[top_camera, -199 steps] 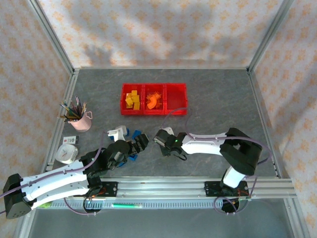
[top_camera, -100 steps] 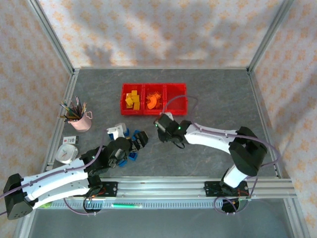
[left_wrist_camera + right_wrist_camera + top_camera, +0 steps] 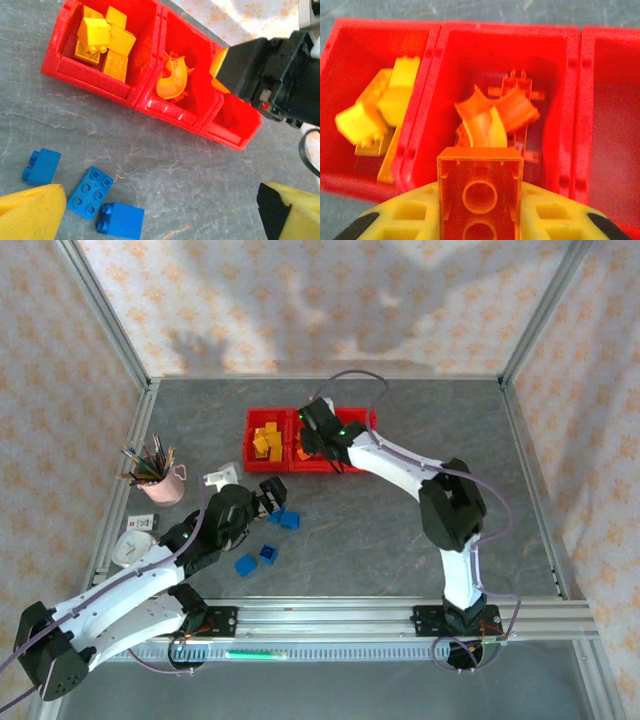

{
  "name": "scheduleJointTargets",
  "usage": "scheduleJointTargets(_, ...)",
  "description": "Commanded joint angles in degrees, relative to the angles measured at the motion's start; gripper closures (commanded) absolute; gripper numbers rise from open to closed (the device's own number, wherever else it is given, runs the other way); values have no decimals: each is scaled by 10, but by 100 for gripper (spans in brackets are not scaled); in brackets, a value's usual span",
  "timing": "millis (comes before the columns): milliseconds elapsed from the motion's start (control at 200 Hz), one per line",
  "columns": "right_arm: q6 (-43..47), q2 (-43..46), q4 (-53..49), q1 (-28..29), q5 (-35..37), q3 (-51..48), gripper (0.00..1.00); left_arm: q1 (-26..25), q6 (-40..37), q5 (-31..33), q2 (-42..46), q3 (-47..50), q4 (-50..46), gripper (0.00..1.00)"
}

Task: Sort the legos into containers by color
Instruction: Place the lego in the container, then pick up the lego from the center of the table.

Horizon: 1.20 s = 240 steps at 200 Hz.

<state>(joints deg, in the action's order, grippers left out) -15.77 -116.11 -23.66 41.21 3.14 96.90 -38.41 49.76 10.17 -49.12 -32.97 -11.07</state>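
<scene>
Several blue bricks (image 3: pixel 91 192) lie loose on the surface (image 3: pixel 360 540) in front of the red bins (image 3: pixel 90 79), so that colour is not yet sorted. The left compartment holds yellow bricks (image 3: pixel 107 37), the middle one orange arches (image 3: pixel 172 80), and the right one looks bare, presumably meant for blue. The left arm (image 3: pixel 150 585) reaches forward low above the blue bricks, the left jaws spread wide and holding nothing. The right arm (image 3: pixel 395 465) stretches far out over the middle compartment, the right jaws clenched on an orange brick (image 3: pixel 480 195).
</scene>
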Motion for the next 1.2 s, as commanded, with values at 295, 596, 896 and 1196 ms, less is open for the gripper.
scheduleJointTargets(295, 45, -140, -52, -42, -3, 216, 50, 51, -42, -65, -50, -26, 52, 1)
scheduleJointTargets(596, 41, -25, -27, -25, -20, 95, 42, 56, -45, -69, -29, -25, 34, 1)
scheduleJointTargets(896, -9, 102, -11, 44, -22, -93, 31, 56, -40, -73, 29, -6, -31, 1)
scheduleJointTargets(1196, -97, 163, 16, 127, -26, -225, 23, 56, -20, -74, 95, 24, -98, 1)
